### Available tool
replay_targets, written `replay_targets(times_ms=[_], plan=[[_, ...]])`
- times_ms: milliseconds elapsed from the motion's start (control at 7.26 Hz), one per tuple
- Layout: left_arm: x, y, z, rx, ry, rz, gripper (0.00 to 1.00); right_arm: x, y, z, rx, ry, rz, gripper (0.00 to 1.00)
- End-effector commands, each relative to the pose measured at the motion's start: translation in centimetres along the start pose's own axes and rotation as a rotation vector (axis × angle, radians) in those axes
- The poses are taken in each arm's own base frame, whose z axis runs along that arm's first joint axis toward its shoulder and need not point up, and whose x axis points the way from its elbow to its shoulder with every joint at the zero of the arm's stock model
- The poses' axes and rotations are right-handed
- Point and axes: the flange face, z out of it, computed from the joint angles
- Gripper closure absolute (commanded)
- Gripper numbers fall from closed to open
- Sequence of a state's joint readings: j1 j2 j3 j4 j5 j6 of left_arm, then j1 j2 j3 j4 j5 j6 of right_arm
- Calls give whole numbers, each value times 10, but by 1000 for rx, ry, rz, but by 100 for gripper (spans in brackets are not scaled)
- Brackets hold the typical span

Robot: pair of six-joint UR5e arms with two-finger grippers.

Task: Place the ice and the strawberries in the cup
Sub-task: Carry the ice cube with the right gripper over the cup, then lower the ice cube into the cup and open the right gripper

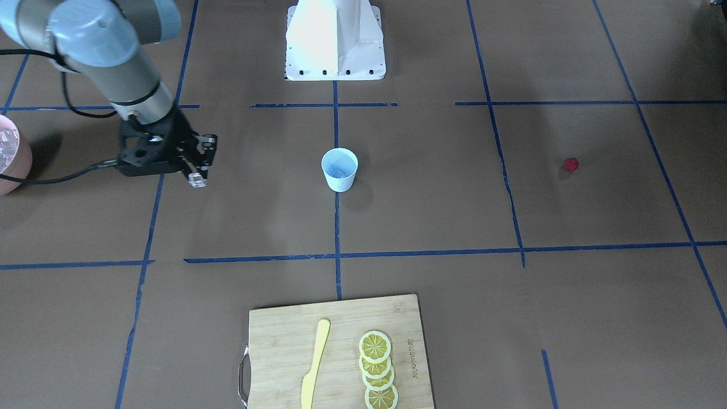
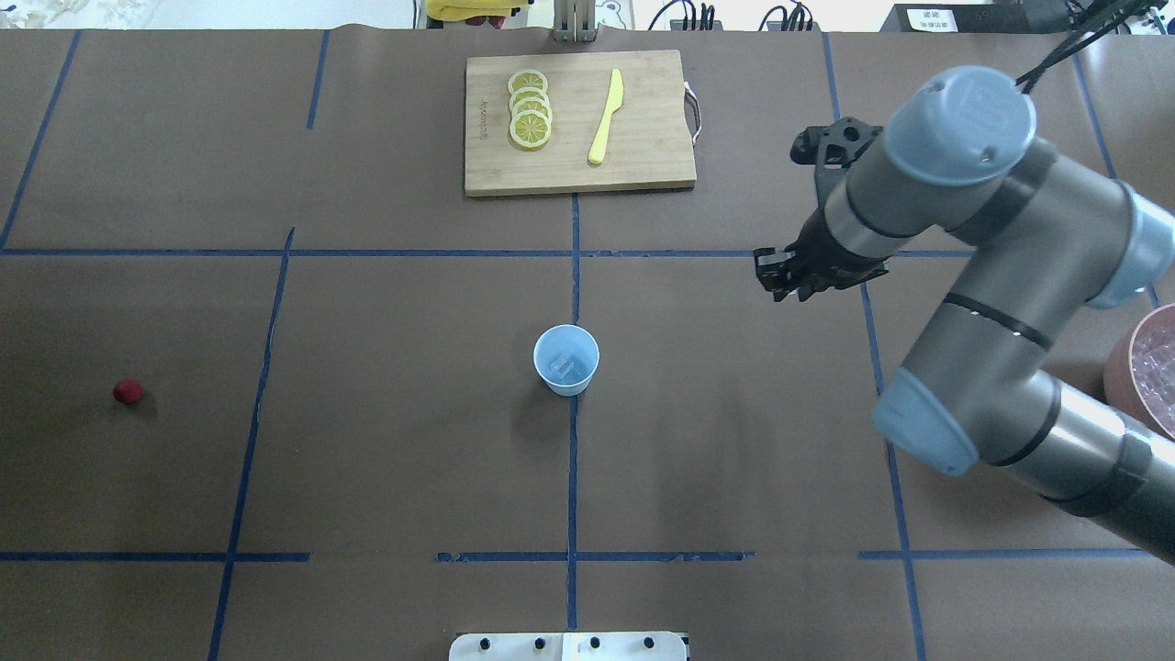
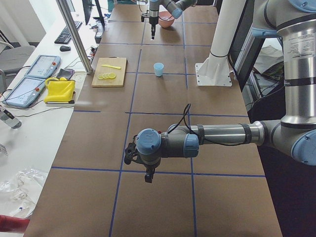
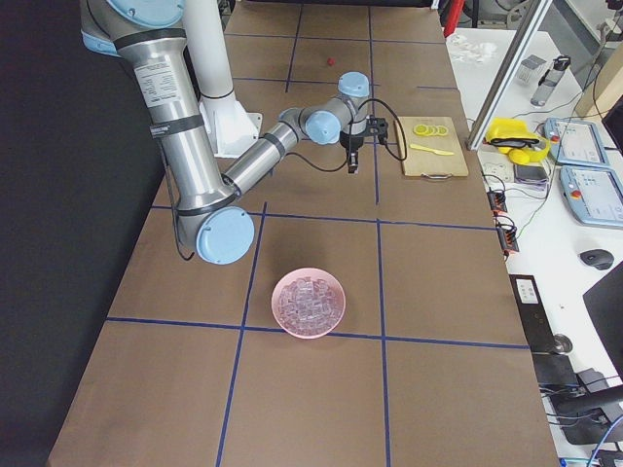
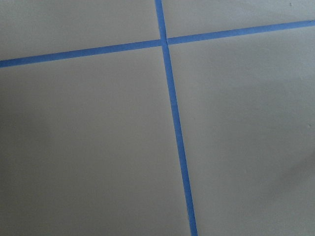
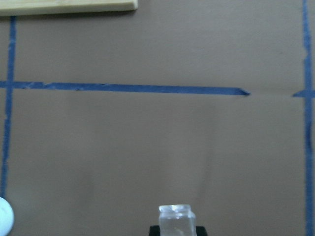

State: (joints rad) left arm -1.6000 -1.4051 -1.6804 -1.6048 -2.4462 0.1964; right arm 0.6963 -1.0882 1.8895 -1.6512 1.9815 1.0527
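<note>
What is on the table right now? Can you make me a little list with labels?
Cup: upright mid-table, some ice inside
Right jaws: shut on an ice cube, not yet over the cup
Strawberry: alone on the table, far from the cup
Bowl: pink, full of ice
Board: lemon slices and a yellow knife on it
Left jaws: cannot tell open or shut
</note>
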Motion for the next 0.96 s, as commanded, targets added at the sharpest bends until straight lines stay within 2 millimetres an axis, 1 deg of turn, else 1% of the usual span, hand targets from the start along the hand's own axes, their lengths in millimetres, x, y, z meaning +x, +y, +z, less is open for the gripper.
replay_targets(times_ms=[0,138,276,413,551,827], plan=[[0,0,1,-4,1,-2,0,-122,30,13,10,4,84,100],[-1,1,1,-4,1,-5,0,-158,31,18,20,7,112,100],[-1,0,1,-5,0,-3,0,-186,38,23,19,5,131,100],[-2,0,2,-6,2,-6,0,-200,45,23,20,2,137,100],[-3,1,3,-8,2,-8,0,-204,53,27,18,4,137,100],[-2,0,4,-10,2,-5,0,-207,56,30,27,9,137,100]])
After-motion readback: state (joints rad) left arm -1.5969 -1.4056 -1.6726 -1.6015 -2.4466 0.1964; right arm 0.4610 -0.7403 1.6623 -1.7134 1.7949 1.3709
